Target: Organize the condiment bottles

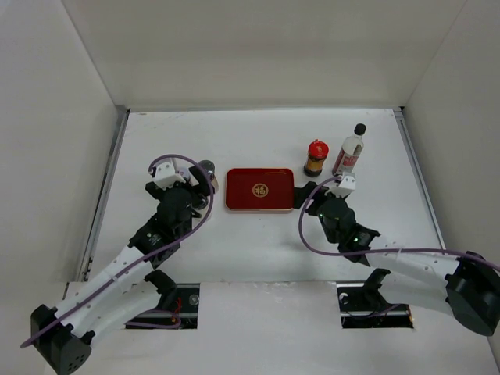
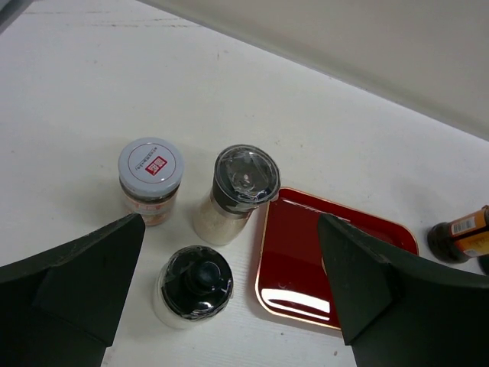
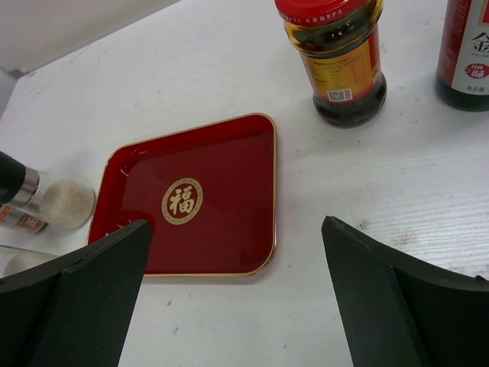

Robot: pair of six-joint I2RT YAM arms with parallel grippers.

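The left claw [image 2: 231,229] is spread wide and grips nothing; it hangs over a tight cluster of three bottles on the white worktop [image 1: 258,250], just left of the red tray [image 1: 260,190]. In its wrist view the white black-capped bottle [image 2: 195,287] stands nearest, between the two dark fingers [image 2: 76,283] and nearer the left one; the grey-lidded shaker jar [image 2: 241,191] stands just beyond it, close beside the tray's left edge; the white-lidded shaker jar [image 2: 150,180] stands to the left of that one, a small gap between them. From above the arm covers most of this cluster; only the grey lid shows clearly past the wrist, the others in part.

The right claw [image 3: 235,225] is also spread and holds nothing; it hovers low by the tray's right end, the gold emblem lying ahead and to its left. The red-capped brown bottle [image 3: 340,57] stands upright on the worktop beyond the tray's far right corner, apart from the fingers; the tall clear bottle [image 1: 350,152] with black cap and red label stands just to its right, near but not touching. No bottle stands on the tray.
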